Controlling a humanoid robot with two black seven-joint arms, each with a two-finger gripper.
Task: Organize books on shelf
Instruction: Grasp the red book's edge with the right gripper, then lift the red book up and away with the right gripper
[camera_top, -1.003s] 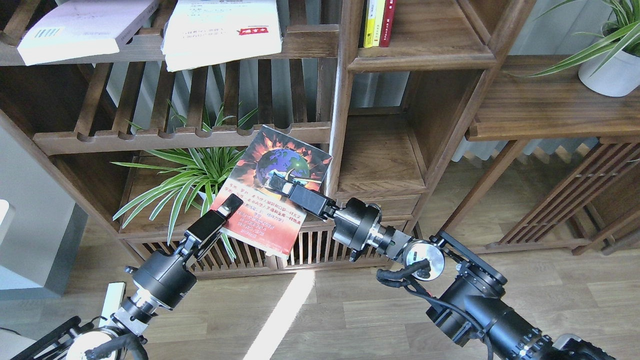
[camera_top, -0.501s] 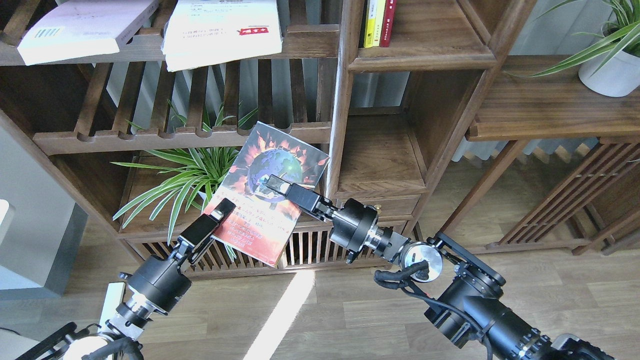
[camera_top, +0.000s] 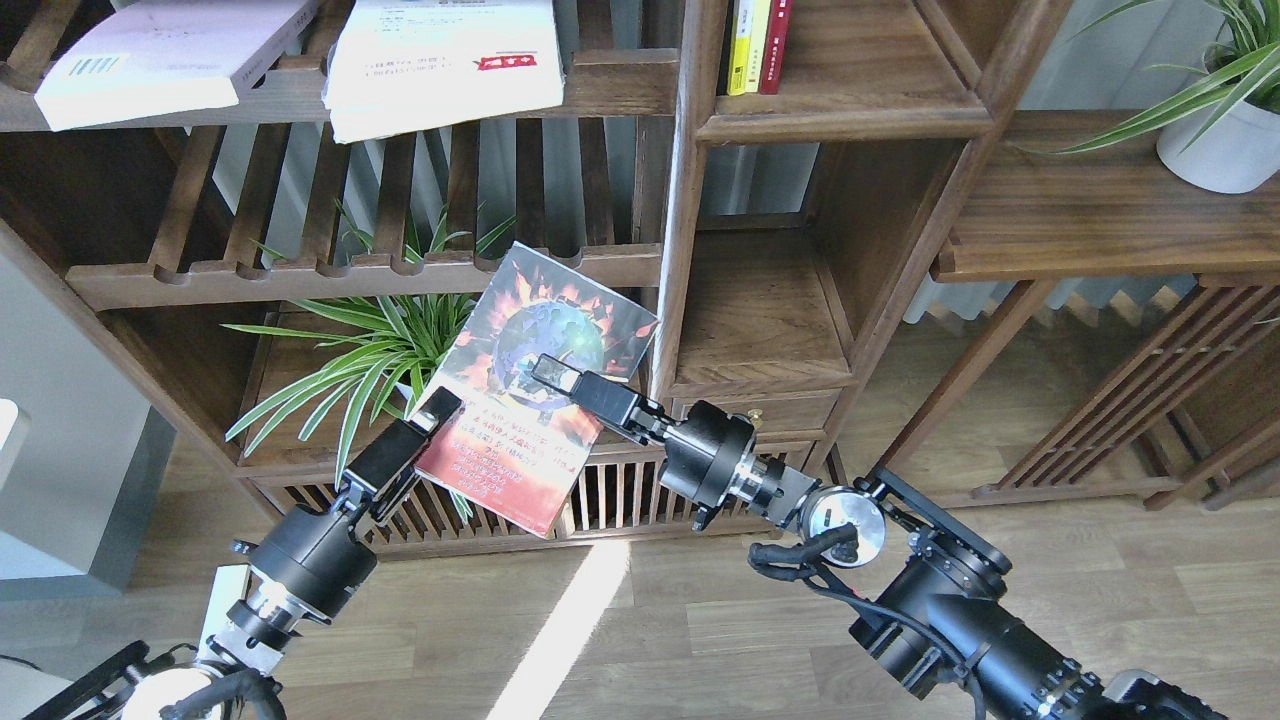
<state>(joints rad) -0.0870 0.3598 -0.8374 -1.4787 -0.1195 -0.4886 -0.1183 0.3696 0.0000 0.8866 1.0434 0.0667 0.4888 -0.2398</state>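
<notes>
Since a second ago the red-black book (camera_top: 540, 390) has drifted slightly left and my left gripper (camera_top: 437, 407) has slid to its lower-left edge. I hold the book in the air in front of the slatted rack (camera_top: 360, 275), cover facing me, long axis running from upper right down to lower left, its right corner just beside the post of the narrow shelf (camera_top: 760, 320). My right gripper (camera_top: 550, 372) is clamped on the cover's middle. I cannot tell whether the left one pinches or only touches. Pale lettering on the lower cover is too small to read. The lavender book (camera_top: 160, 55) and white book (camera_top: 440, 60) lie on the top rack; the latter's red mark is illegible.
</notes>
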